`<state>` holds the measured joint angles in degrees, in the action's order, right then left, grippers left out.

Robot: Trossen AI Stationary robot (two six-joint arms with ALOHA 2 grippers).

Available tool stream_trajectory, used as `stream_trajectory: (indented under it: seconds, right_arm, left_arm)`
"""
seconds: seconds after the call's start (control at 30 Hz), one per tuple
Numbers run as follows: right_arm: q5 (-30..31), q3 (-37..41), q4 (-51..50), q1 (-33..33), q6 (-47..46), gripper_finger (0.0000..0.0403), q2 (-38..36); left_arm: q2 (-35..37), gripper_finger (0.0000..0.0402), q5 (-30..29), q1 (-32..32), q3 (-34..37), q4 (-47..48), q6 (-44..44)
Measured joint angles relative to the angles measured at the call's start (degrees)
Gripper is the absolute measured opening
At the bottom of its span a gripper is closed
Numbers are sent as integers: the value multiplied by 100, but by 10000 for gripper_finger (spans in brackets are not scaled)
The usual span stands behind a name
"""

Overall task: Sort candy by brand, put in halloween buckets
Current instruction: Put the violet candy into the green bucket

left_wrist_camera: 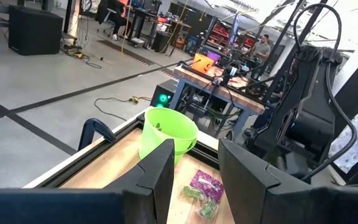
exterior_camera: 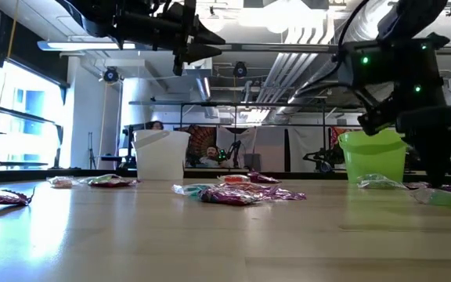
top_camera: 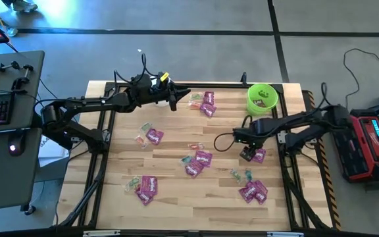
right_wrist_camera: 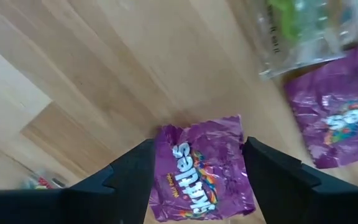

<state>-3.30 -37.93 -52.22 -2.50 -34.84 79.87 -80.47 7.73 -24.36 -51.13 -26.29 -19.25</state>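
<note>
Purple candy packets and small clear-wrapped sweets lie scattered on the wooden table (top_camera: 176, 178). The lime green bucket (top_camera: 262, 97) stands at the far right; the white bucket (exterior_camera: 161, 154) shows only partly in the high view. My right gripper (top_camera: 247, 155) points down, open, its fingers on either side of one purple packet (right_wrist_camera: 197, 174) that lies flat on the table. My left gripper (left_wrist_camera: 194, 149) hangs level and open high above the far middle of the table (top_camera: 179, 95), with nothing between its fingers, facing the green bucket (left_wrist_camera: 165, 130).
Further candy clusters lie at the far middle (top_camera: 206, 104), left centre (top_camera: 151, 136), centre (top_camera: 199, 161), near left (top_camera: 145, 187) and near right (top_camera: 253, 191). A second purple packet (right_wrist_camera: 340, 118) and a clear-wrapped green sweet (right_wrist_camera: 297, 31) lie close by my right gripper. Black frame rails edge the table.
</note>
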Motion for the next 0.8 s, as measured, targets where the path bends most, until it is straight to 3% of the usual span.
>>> stream_trajectory:
  seconds: [0.27, 0.4, 0.57, 0.8]
  right_arm:
    - [-376, -19, 121, -4, 365, 229, 471]
    - [-415, -24, 128, -6, 495, 204, 525]
    - [-495, -20, 104, -4, 603, 137, 515]
    - [-629, -56, -78, 18, 685, 15, 488]
  left_arm:
    - [0, 117, 0, 0, 0, 0, 81]
    - [0, 117, 0, 0, 0, 0, 92]
    - [0, 117, 0, 2, 0, 34, 95]
    - [-2, 117, 0, 2, 2, 222, 290]
